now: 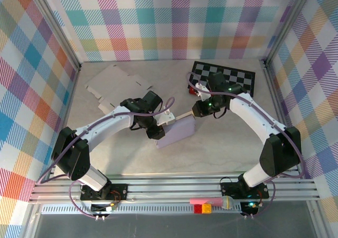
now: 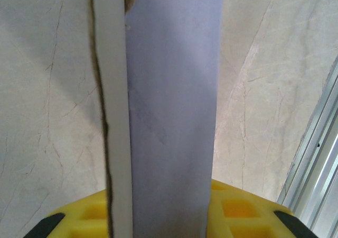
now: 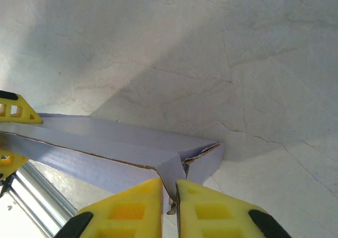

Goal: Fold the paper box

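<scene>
Where the table [image 1: 211, 153] lies between the two arms, the lavender box [image 1: 179, 131] rests near its middle, upright on edge and held by both grippers. Behind it to the left lies a flat cardboard sheet [image 1: 113, 82], untouched, and behind to the right a checkerboard [image 1: 232, 76]; both are apart from the box. Left gripper [image 1: 160, 126]: clamped on a wall of the box, the lavender panel running straight up between its yellow fingers [image 2: 240, 209] in the left wrist view. Right gripper [image 1: 196, 112]: fingers [image 3: 127, 209] drawn almost together, pinching a small end flap [image 3: 170, 174] at the box's open corner. Progress, as judged: the body is already formed into a shallow sleeve with creased walls; the end at the right gripper stands open, its raw edge showing, so that flap and any closing tabs are yet to be tucked in. The state of the other end cannot be told. Markings: no brand, label or legible writing is visible on the box, the sheet or the grippers.
</scene>
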